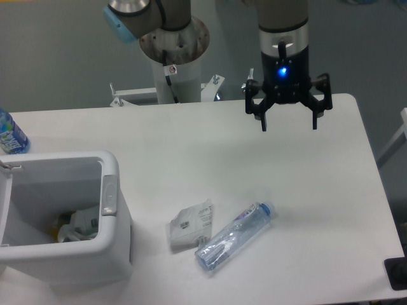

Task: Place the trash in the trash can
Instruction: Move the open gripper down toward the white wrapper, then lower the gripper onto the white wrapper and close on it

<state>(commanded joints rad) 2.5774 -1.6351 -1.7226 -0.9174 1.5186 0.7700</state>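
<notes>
Two pieces of trash lie on the white table near its front. One is a small white wrinkly packet (190, 223) with grey print. Touching its right side lies a clear plastic bottle (234, 236) with a pale blue cap, on its side and slanting up to the right. The white trash can (108, 254) stands at the front left, its lid open, with some rubbish inside. My gripper (289, 125) hangs open and empty above the far right part of the table, well behind the bottle.
A bottle with a bright blue label (11, 134) stands at the table's left edge behind the bin. The arm's base post (174, 54) rises behind the table's far edge. A dark object (397, 274) sits at the front right corner.
</notes>
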